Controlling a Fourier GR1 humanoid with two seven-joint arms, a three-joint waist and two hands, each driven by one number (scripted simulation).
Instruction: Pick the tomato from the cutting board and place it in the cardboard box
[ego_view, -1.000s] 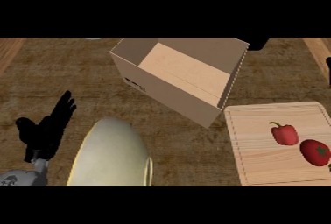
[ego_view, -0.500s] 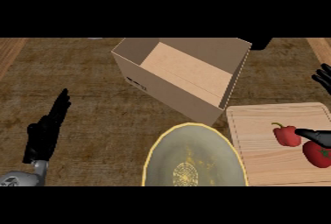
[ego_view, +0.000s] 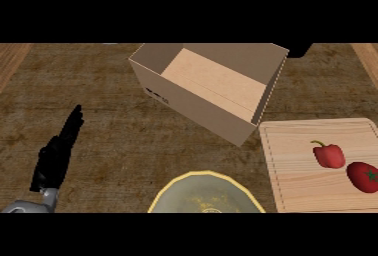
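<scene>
A red tomato (ego_view: 363, 176) lies on the wooden cutting board (ego_view: 310, 180) at the lower right, close to the view's right edge. Just up-left of it on the board is a red bell pepper (ego_view: 329, 154). The open cardboard box (ego_view: 210, 87) stands at the top middle, its near corner just off the board's upper left corner. My left hand (ego_view: 57, 152) rests at the lower left, fingers straight and pointing up, far from the board. My right hand is out of sight.
A yellow-rimmed plate (ego_view: 207, 195) sits at the bottom middle, partly cut off by the view's lower edge, just left of the board. A dark object (ego_view: 299, 49) shows behind the box's right corner. Wood strips run along both side edges.
My right hand, seen near the tomato half a second ago, has gone from view. The plate has slid lower in the view, and the board and the box appear hardly shifted.
</scene>
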